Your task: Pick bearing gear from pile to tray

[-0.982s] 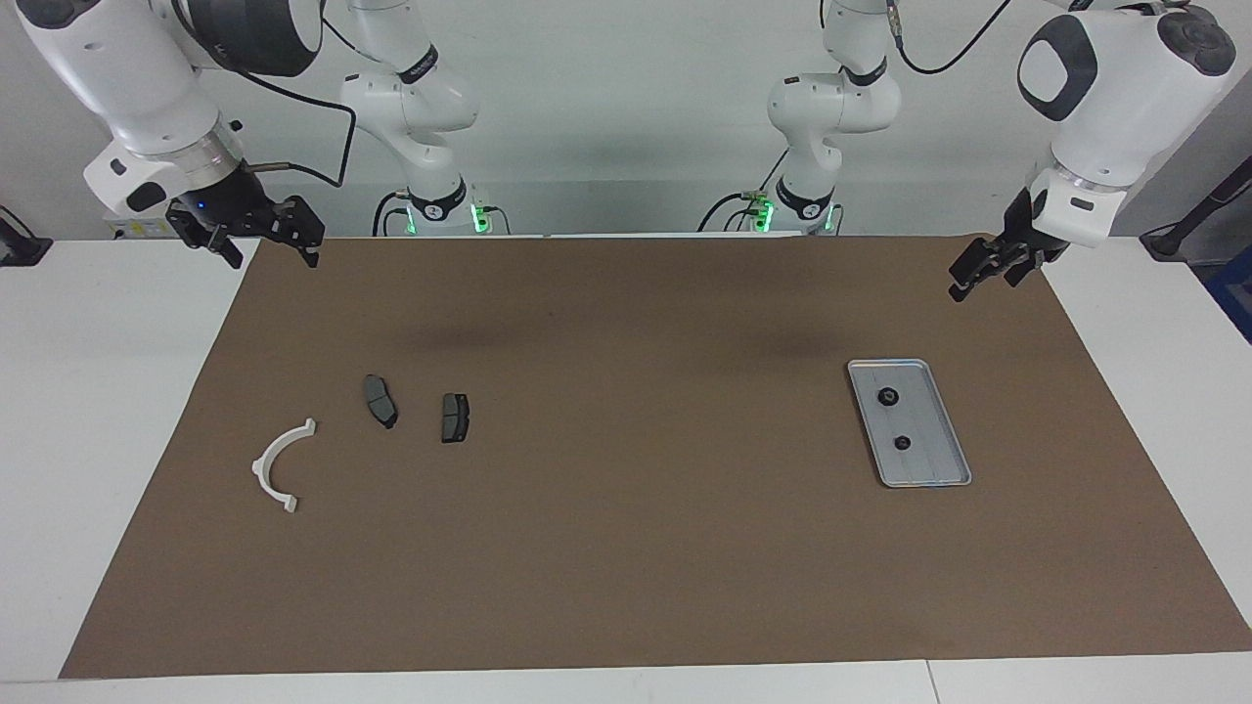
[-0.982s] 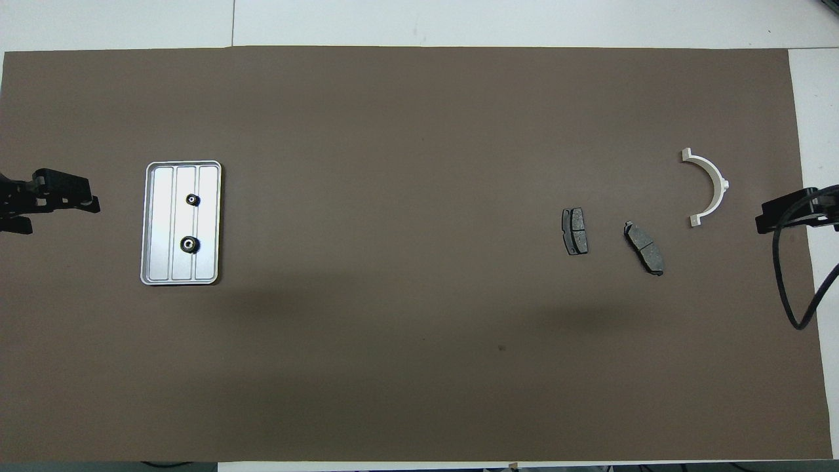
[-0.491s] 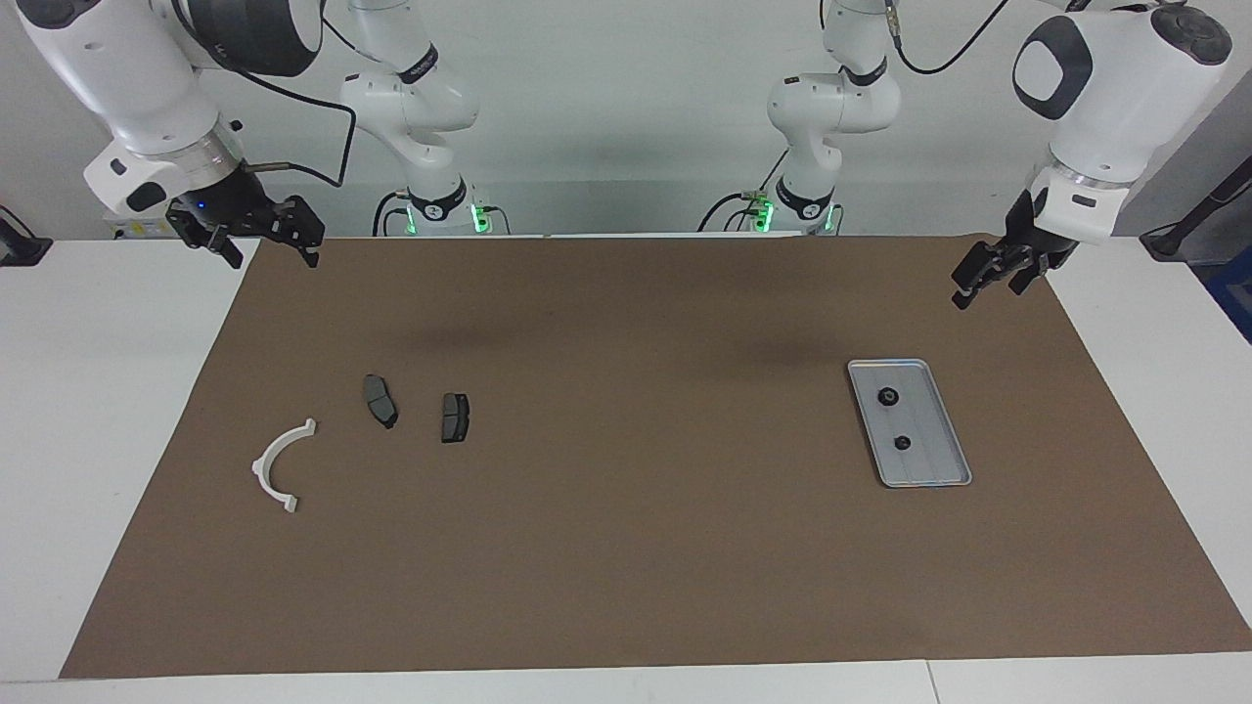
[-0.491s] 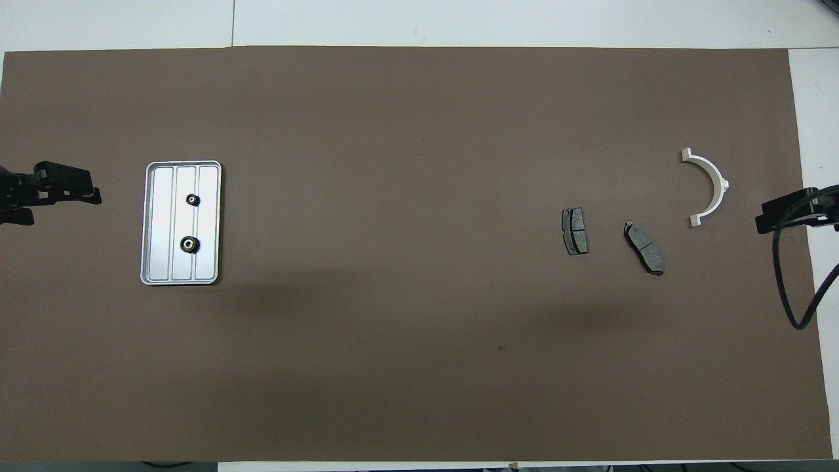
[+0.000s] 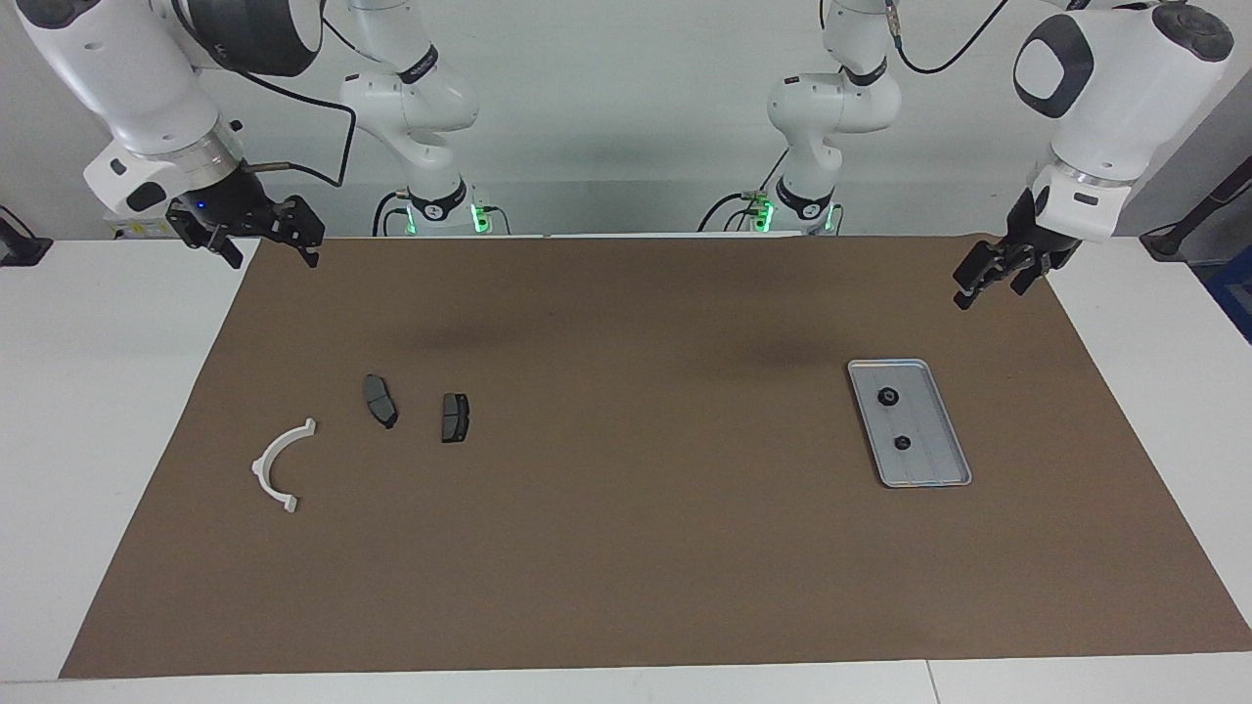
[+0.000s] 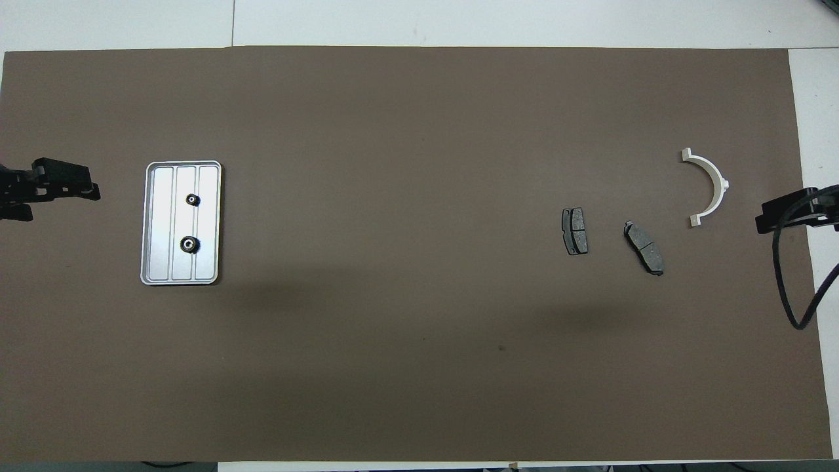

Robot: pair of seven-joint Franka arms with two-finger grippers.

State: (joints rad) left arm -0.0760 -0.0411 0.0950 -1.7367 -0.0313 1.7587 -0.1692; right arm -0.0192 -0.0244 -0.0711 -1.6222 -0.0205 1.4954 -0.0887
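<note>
The silver tray (image 5: pixel 934 430) (image 6: pixel 208 223) lies toward the left arm's end of the mat. Two small black gears (image 5: pixel 888 396) (image 5: pixel 903 442) lie in it, and both show in the overhead view (image 6: pixel 192 200) (image 6: pixel 189 244). The pile lies toward the right arm's end: a white half-ring bracket (image 5: pixel 266 467) (image 6: pixel 716 183) and two dark brake pads (image 5: pixel 380 401) (image 5: pixel 454 418). I see no gear among them. My left gripper (image 5: pixel 988 286) (image 6: pixel 78 190) hangs over the mat's edge beside the tray. My right gripper (image 5: pixel 272 256) (image 6: pixel 770 219) is open and empty over the mat's edge near the bracket.
A brown mat (image 5: pixel 626 548) covers most of the white table. The right arm's black cable (image 6: pixel 786 288) loops over the mat's edge. The arm bases (image 5: pixel 435 205) (image 5: pixel 802 205) stand at the robots' end of the table.
My left gripper has shifted slightly beside the tray. The right gripper, the tray, the gears and the pile parts have not moved.
</note>
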